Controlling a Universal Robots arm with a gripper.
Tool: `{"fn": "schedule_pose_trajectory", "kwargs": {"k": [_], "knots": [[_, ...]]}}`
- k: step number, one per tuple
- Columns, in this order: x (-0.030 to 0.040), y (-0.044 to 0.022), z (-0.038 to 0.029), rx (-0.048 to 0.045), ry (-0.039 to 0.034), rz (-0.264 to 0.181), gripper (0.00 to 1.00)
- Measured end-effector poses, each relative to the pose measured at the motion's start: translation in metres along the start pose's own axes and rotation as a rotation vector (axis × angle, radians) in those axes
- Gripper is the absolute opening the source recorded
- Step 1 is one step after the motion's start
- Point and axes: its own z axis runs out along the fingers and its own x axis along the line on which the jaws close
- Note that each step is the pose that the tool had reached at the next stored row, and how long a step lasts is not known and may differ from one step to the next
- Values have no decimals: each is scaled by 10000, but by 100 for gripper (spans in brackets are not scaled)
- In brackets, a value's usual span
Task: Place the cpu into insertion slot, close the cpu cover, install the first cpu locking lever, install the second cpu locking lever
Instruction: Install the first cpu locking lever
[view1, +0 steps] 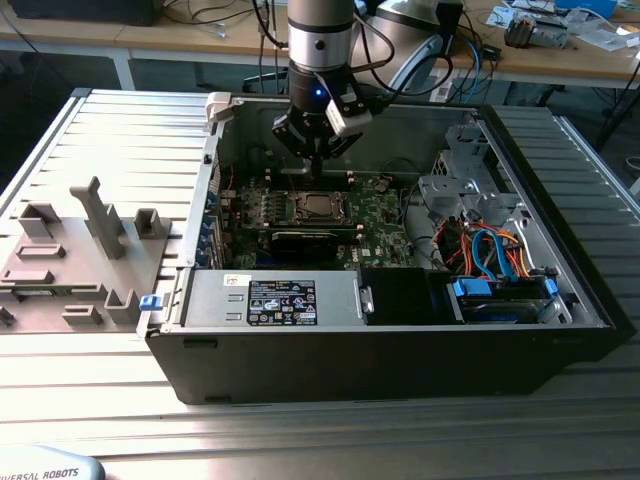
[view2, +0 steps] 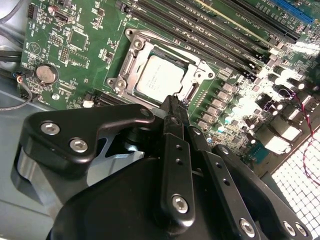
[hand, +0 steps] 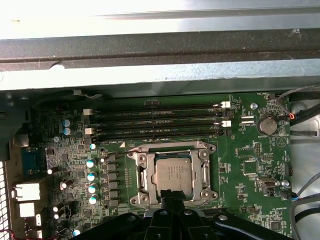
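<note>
The cpu (hand: 173, 175) lies flat in the insertion slot (view2: 131, 35) on the green board, its dull silver top facing up. The cpu cover (hand: 142, 176), a silvery frame with a square cut-out, lies down around the chip. My gripper (hand: 172, 200) is shut with nothing between its fingers. Its narrow black tip hovers in the air above the socket. In the exterior view my gripper (view1: 315, 165) hangs straight down inside the open computer case, just above the cpu (view1: 318, 207).
A row of long memory slots (hand: 155, 120) runs beside the socket, with a coin cell (hand: 266, 125) nearby. The case wall (hand: 160, 50) rises behind them. A black card (view1: 305, 238), the power supply (view1: 280, 300) and cabled drive bays (view1: 490, 250) crowd the case. A grey fixture plate (view1: 80, 250) lies outside.
</note>
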Motion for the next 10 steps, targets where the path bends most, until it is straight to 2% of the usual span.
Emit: {"fn": "schedule_pose_trajectory", "kwargs": {"k": [10], "knots": [[14, -1, 3, 2, 1, -1, 11]]}}
